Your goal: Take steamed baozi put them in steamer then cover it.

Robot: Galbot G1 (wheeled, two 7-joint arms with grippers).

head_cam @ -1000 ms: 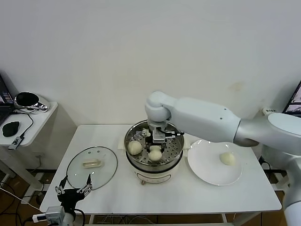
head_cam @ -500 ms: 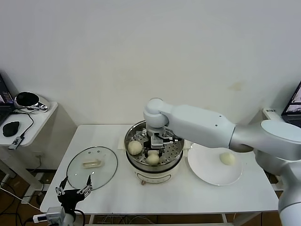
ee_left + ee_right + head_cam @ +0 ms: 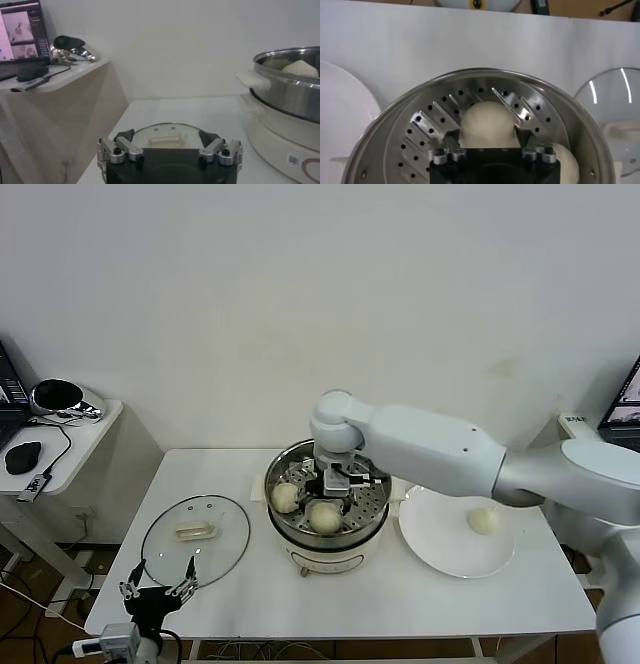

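right gripper [image 3: 487, 131] jaws opened, baozi [image 3: 487, 124] released.

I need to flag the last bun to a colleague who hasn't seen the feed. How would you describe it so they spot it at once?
Find the shiny steamer in the middle of the white table. Right of it lies a flat white plate. The lone baozi sits on that plate, the only bun outside the pot, with nothing else beside it.
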